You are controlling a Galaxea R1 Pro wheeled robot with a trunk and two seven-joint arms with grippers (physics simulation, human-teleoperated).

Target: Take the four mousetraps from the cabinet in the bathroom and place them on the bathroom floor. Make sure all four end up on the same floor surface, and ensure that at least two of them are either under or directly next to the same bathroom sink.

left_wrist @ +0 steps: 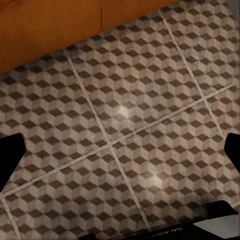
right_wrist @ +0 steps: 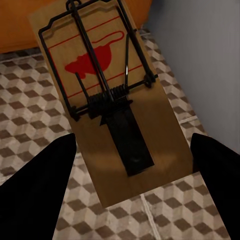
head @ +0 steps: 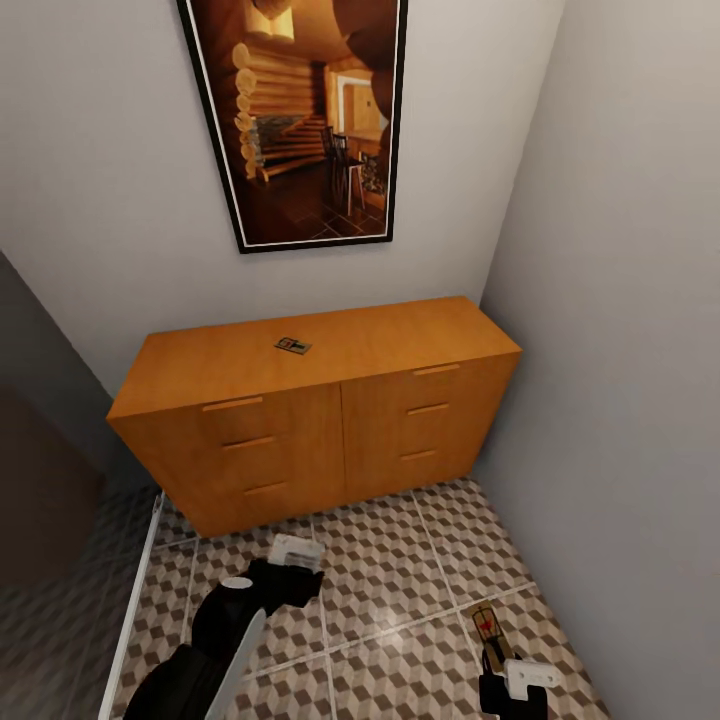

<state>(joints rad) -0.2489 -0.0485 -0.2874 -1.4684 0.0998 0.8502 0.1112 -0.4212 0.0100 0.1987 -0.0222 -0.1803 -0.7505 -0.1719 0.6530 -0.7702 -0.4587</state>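
Clearly the mousetrap (right_wrist: 107, 105) in front of my right gripper (head: 498, 668) was the one in hand: in the right wrist view its board ran out from between my two dark fingers (right_wrist: 35, 192), which stood wide on either side of it, so I could not tell whether they pinched it or it already lay loose on the bathroom floor (head: 400, 590). I judged it hung low over the tiles near the lower right of the head frame so it could be set down there. That wrist view showed its wire spring and red mouse print, which the head view gave as a small brown slip. A second mousetrap (head: 293, 346) lay on the flat top of the cabinet (head: 330, 420), at mid-frame, under the framed picture (head: 300, 110). My left gripper (head: 296, 552) hovered empty over the tiles at lower left, jaws spread apart, and its wrist view showed bare tile and the cabinet's foot.
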